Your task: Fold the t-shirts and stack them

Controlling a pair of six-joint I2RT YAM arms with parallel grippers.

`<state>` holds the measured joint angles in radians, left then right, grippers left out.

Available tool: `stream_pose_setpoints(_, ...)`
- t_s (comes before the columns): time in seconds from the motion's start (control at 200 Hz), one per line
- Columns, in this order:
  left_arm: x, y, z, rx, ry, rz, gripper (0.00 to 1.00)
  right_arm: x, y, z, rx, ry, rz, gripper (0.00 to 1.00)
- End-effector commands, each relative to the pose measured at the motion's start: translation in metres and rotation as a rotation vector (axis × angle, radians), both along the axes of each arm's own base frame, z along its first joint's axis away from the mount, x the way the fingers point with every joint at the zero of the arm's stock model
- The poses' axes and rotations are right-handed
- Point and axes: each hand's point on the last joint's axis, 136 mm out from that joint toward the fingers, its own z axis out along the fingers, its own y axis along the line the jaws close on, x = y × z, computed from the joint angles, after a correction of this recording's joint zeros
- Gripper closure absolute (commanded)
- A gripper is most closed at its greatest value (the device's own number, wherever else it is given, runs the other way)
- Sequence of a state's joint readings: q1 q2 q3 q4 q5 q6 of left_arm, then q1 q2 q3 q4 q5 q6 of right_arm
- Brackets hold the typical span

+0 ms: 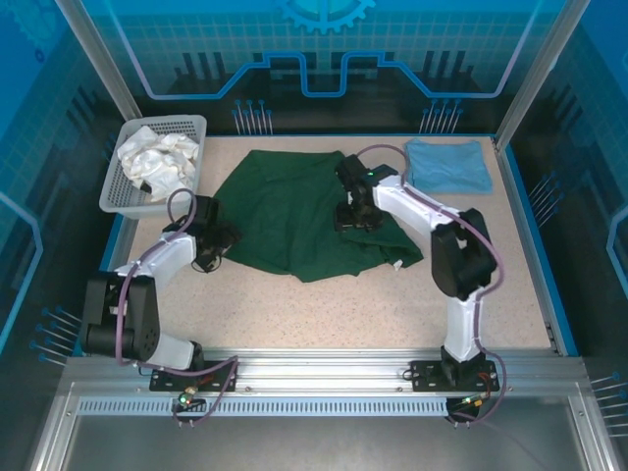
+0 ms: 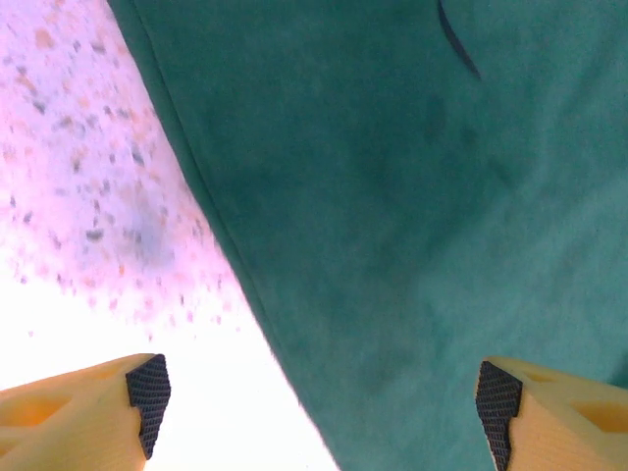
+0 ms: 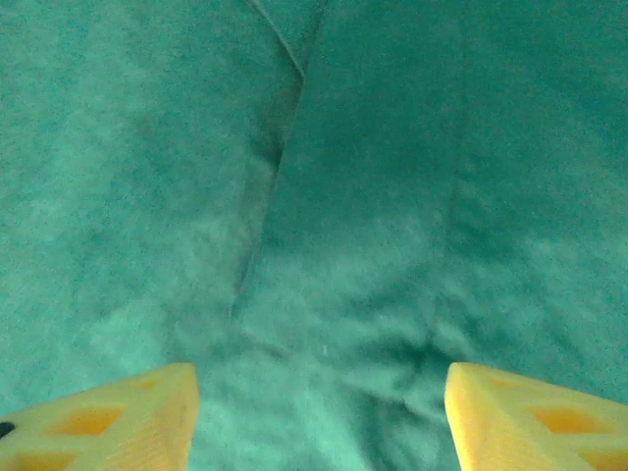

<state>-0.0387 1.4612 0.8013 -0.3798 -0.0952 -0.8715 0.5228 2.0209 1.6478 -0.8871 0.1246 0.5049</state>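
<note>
Green shirt lying rumpled, fold unfinished
Left gripper hovering at its edge, right gripper over its middle, both gaping, holding nothing, likely lining up next fold

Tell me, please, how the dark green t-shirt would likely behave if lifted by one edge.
Probably floppy: the dark green t-shirt lies creased and folded over itself, so a lifted edge would likely sag. It seems light for its spread, being thin cloth flat on the table. Pushed, its wrinkled cloth would likely bunch rather than slide whole.
</note>
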Motion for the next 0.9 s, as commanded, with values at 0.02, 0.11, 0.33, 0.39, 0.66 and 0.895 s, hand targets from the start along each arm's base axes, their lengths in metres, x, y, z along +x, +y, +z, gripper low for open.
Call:
stream_pose_setpoints(0.02, 0.018, 0.002, -0.011, -0.045, -0.033, 0.049, 0.18, 0.019, 0.009, -0.018, -0.037, 0.006, -0.020, 0.35)
stream_pose_setpoints(0.11, 0.021, 0.005, -0.020, -0.031, -0.012, 0.043, 0.29, 0.023, 0.012, -0.033, -0.059, 0.037, -0.009, 0.44)
stream_pose_setpoints(0.33, 0.012, 0.026, -0.026, 0.025, -0.005, 0.101, 0.76, 0.017, 0.009, -0.040, -0.067, 0.053, -0.014, 0.78)
stream_pose_setpoints(0.39, 0.007, 0.031, -0.024, 0.050, -0.007, 0.117, 0.87, 0.016, 0.007, -0.032, -0.063, 0.028, -0.014, 0.86)
stream_pose_setpoints(0.66, -0.015, 0.044, -0.017, 0.097, -0.025, 0.194, 1.00, 0.009, -0.001, 0.040, 0.029, -0.110, -0.009, 0.99)
stream_pose_setpoints(0.895, -0.044, 0.060, -0.007, 0.131, -0.069, 0.301, 1.00, 0.015, -0.022, 0.120, 0.153, -0.252, -0.042, 1.00)
